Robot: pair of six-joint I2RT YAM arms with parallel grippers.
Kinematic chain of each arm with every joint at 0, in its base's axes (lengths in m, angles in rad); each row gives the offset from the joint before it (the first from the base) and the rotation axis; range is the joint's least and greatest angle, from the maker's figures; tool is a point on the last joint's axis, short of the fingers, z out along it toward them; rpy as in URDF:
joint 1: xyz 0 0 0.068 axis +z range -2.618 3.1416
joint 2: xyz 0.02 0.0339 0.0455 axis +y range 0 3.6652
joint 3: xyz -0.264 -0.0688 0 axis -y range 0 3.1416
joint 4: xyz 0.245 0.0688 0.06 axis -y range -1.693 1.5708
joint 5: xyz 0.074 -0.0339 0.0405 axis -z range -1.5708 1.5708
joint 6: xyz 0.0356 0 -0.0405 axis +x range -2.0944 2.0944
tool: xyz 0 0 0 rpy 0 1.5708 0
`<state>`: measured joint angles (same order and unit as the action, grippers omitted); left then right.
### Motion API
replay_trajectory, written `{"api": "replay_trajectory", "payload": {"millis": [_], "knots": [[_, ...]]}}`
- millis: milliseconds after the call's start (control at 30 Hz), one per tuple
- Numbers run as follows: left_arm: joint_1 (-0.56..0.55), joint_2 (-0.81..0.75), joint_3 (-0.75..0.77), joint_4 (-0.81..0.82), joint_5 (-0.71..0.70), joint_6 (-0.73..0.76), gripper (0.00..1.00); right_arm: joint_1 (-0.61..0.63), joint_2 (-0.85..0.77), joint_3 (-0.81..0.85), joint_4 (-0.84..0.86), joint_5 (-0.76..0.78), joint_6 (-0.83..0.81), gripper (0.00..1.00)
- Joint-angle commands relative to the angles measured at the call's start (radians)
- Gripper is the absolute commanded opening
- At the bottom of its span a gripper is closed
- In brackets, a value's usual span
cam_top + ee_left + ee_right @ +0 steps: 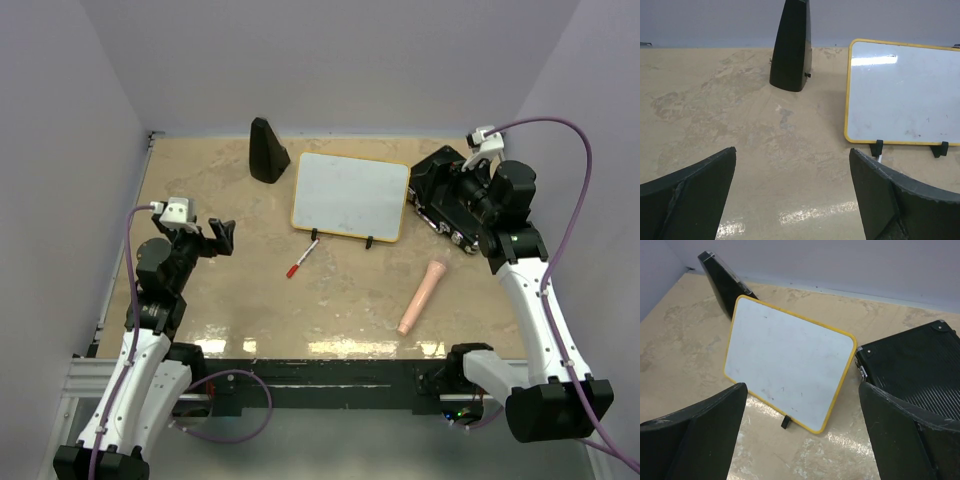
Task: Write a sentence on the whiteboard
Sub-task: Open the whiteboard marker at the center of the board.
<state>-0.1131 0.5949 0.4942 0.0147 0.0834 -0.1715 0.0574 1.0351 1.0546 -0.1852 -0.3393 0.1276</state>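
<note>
**While both pincers gape, the whiteboard stands blank-faced**

Where the beige marbled bench (250, 300) nears the rear wall, the small glossy yellow-rimmed whiteboard (350, 195) leans on two black feet, showing only faint specks. The left pincer (792, 152) and right pincer (802, 385) stand wide, holding nothing. A slim red-tipped marker (302, 258) lies just before the board.

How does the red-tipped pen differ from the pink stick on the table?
Size: the red-tipped pen is short and thin; the pink stick is longer and thicker.
Colour: the pen is red only at its near end; the stick is pale pink all over.
Place: the pen lies in front of the whiteboard; the stick lies apart from it, further right.
Shared: both lie flat on the table, slanted the same way, unheld.
</note>
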Motion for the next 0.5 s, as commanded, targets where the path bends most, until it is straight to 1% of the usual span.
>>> {"api": "replay_trajectory", "payload": {"millis": [0, 333, 400, 433, 467], "knots": [[0.006, 0.000, 0.010, 0.073, 0.061, 0.010, 1.00, -0.007, -0.001, 0.007, 0.041, -0.024, 0.014, 0.99], [0.006, 0.034, 0.015, 0.077, 0.137, -0.003, 1.00, -0.007, -0.029, -0.025, 0.046, -0.171, -0.036, 0.99], [0.004, 0.051, 0.017, 0.077, 0.154, -0.013, 1.00, -0.007, -0.036, -0.045, 0.049, -0.225, -0.091, 0.99], [0.004, 0.068, 0.020, 0.076, 0.173, -0.029, 1.00, -0.007, -0.040, -0.056, 0.053, -0.287, -0.111, 0.99], [-0.002, 0.081, 0.026, 0.067, 0.176, -0.046, 1.00, -0.007, -0.046, -0.068, 0.058, -0.334, -0.171, 0.99]]}}
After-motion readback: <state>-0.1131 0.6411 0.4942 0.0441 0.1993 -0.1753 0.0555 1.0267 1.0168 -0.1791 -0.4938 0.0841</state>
